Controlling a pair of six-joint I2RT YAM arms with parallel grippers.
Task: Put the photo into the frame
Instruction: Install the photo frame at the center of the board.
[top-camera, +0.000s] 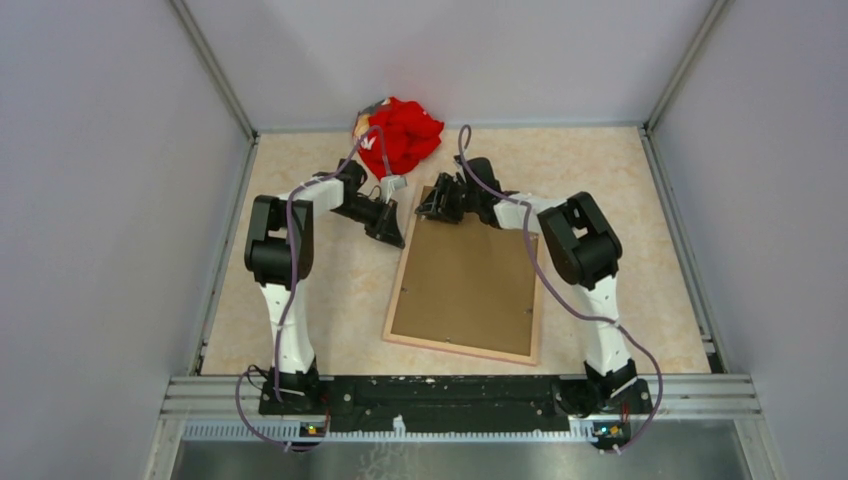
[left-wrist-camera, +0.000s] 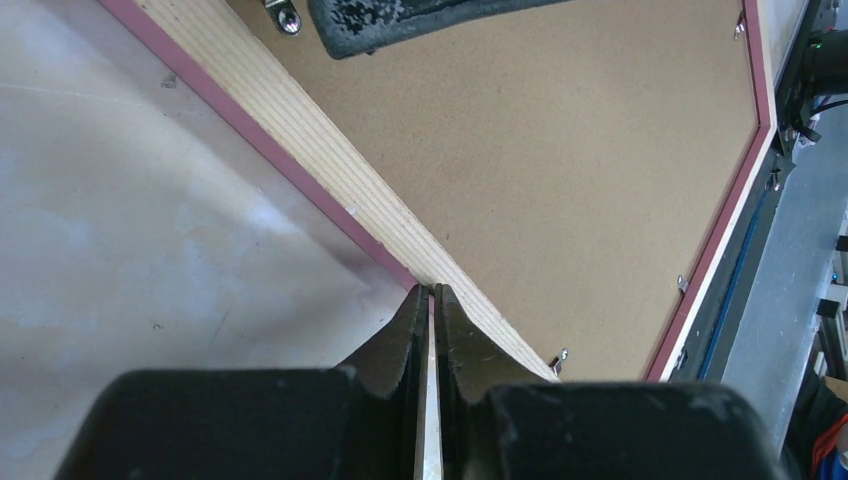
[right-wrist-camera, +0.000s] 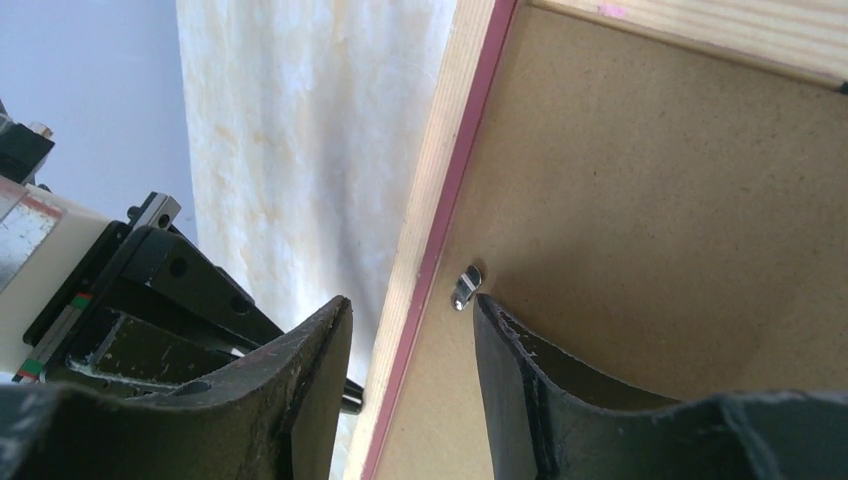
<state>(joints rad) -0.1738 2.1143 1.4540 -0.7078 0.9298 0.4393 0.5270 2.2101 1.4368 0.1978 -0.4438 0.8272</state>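
Frame: the large thin rectangular picture frame (top-camera: 465, 285), light wood on its back with a pink edge, lies face down in the middle of the pale marbled worktop (top-camera: 610, 180). Its long sides run roughly 12 to 6 o'clock, the far end leaning slightly toward 1 o'clock.
Backing: the brown hardboard backing (left-wrist-camera: 560, 170) faces up inside the wooden rim.
Left arm: it stands up from its base at 7 o'clock and bends at the elbow. The forearm reaches toward 2 o'clock, with the wrist tipped down at the frame's 10 o'clock edge.
Left gripper (left-wrist-camera: 430, 292): the fingers are drawn almost together, with only a thin slit between them, and the tips sit at the outer edge of the wooden rim. A pale sliver shows in the slit; I cannot tell whether anything is pinched.
Right arm: it stands up from its base at 5 o'clock, folded at the elbow, with the forearm reaching toward 10 o'clock.
Right gripper (right-wrist-camera: 412, 305): the fingers are spread and straddle the rim near the frame's 11 o'clock corner. One finger is outside over the worktop, the other over the backing just beside a small metal clip (right-wrist-camera: 465, 288).
Cloth: a red cloth bundle (top-camera: 405, 135) lies at the worktop's 12 o'clock edge, apart from the frame.
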